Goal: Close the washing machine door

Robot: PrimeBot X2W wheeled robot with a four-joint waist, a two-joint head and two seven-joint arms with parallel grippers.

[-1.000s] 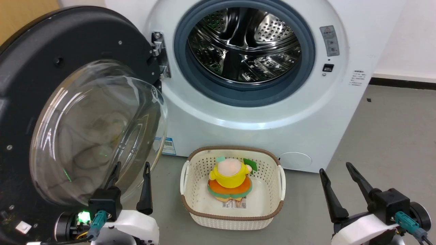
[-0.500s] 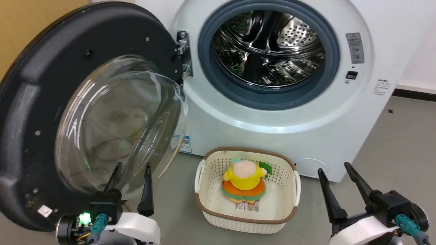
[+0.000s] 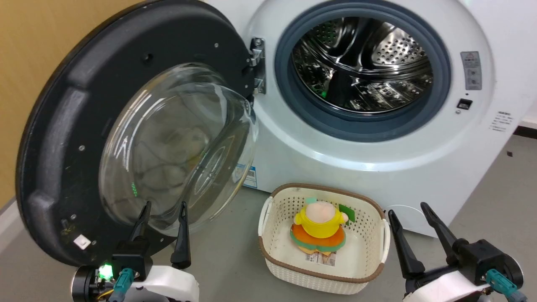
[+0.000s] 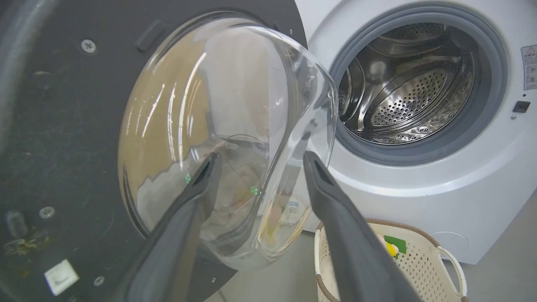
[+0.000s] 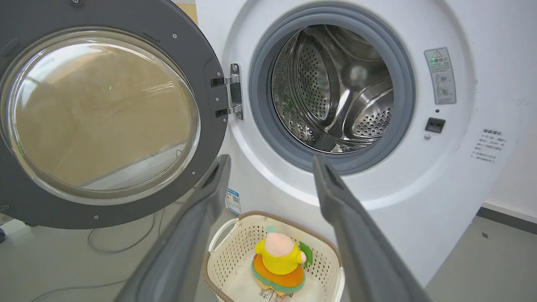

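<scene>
Washing machine door, large, round, black-rimmed, with a bulging clear glass window, is swung wide open at the left of the white front-loading washing machine, so its steel drum is exposed. The left hand is held empty, fingers spread wide, near the glass, apparently placed for a push. The right hand, likewise wide and empty, is kept low near a cream perforated basket.

grey floor, tan wall at left, white wall with dark skirting
</scene>
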